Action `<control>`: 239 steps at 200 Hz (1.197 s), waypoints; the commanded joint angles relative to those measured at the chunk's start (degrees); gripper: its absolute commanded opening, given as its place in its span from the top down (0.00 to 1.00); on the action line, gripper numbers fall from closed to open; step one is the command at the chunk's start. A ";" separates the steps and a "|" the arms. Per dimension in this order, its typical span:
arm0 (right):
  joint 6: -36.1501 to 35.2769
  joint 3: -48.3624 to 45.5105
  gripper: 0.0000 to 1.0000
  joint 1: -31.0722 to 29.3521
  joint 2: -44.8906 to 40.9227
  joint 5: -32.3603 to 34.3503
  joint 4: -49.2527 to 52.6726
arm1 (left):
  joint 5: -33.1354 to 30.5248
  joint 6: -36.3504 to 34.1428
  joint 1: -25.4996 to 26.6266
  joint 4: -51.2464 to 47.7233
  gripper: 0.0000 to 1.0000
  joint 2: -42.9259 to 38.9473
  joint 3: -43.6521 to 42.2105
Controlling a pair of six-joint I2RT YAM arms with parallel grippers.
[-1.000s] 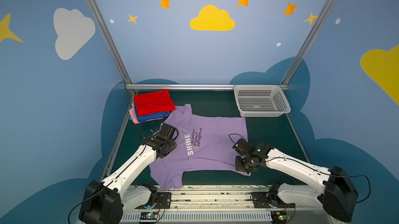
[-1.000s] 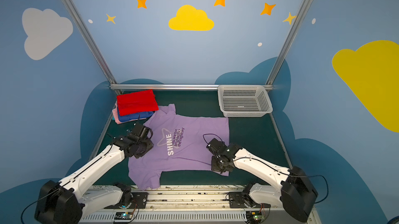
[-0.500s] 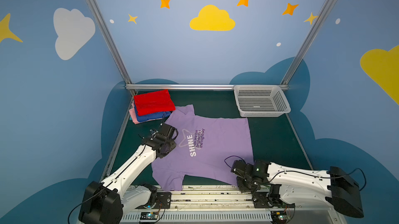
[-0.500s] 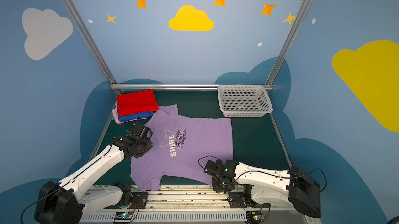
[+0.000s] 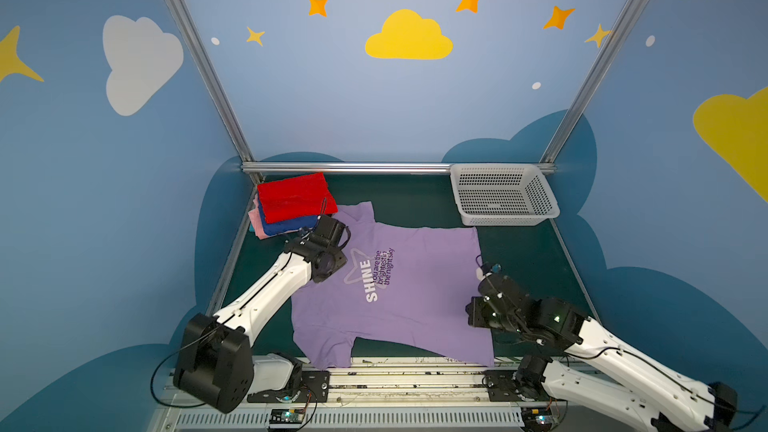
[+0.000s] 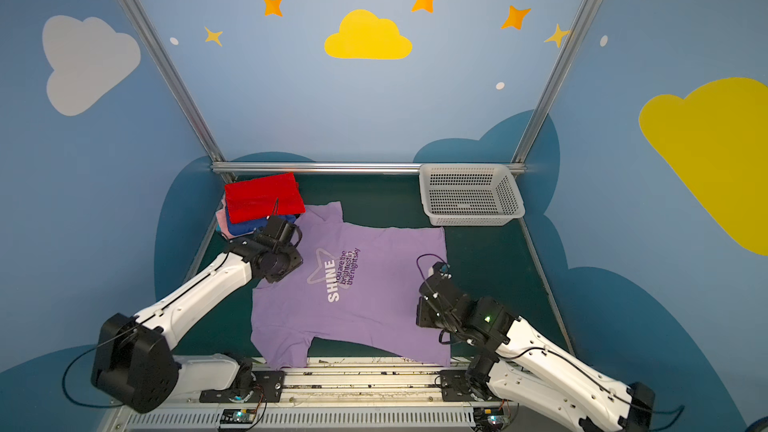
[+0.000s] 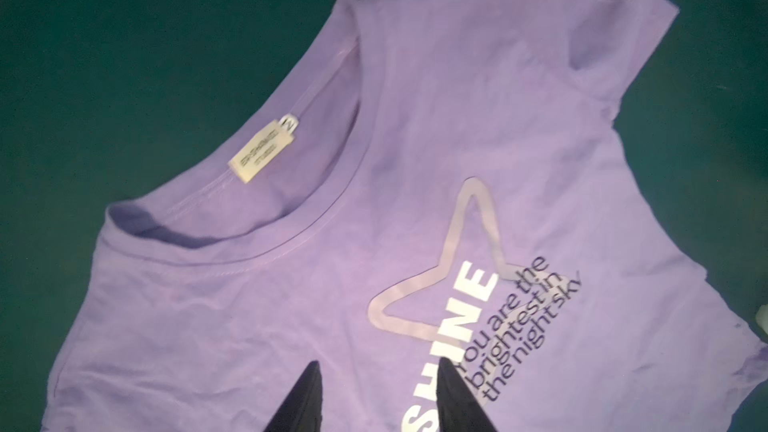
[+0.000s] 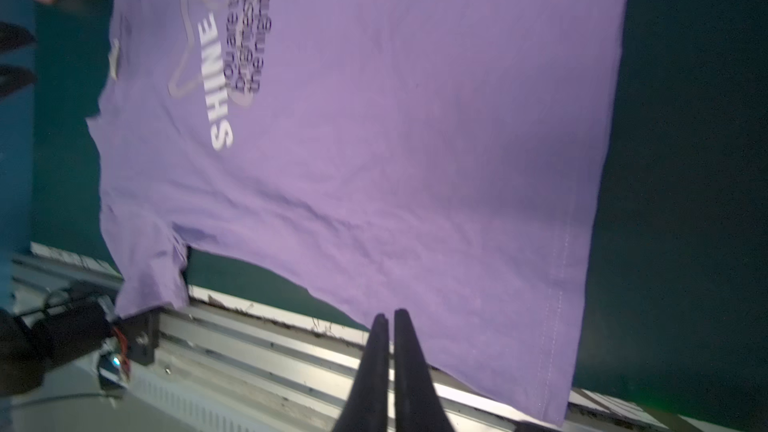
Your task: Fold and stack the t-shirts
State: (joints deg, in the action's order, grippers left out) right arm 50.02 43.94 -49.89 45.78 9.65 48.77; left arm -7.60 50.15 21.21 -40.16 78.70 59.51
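Over on the dark green tabletop (image 5: 519, 251), the lavender purple cloth t-shirt (image 5: 415, 297) lies spread flat, print up. Its collar is to the left and its hem to the right, and the near sleeve droops onto the metal rail (image 5: 415, 371). The stack sits far left, just beside the far sleeve: folded red t-shirt (image 5: 297, 197) on top, then the royal blue t-shirt (image 5: 286, 227) and the pink t-shirt (image 5: 259, 222). The white perforated plastic basket (image 5: 503, 195) is far right.

Looks to me like the first fold hasn't started, since nothing's doubled over yet. The left gripper (image 7: 379, 363) hovers over the chest by the collar, jaws apart and empty. The right gripper (image 8: 390, 314) is over the hem end, jaws pinched together, and I can't see any cloth in them. The next move probably wants the right one opened, then both pinching one long edge and carrying it across.

The print says "SHINE" in white, then "you are the brightest in the night sky" in dark letters, by a star outline (image 7: 453, 267). The neck tag (image 7: 262, 155) is too blurry to read.
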 commanded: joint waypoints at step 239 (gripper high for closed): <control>-5.66 107.19 0.28 16.36 117.61 -30.48 -34.19 | 3.36 -7.68 -13.34 -2.11 0.57 6.45 9.67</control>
State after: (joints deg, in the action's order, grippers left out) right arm 39.81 149.03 -32.42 161.80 -19.22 20.21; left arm -4.73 43.24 7.99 -41.80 86.48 70.94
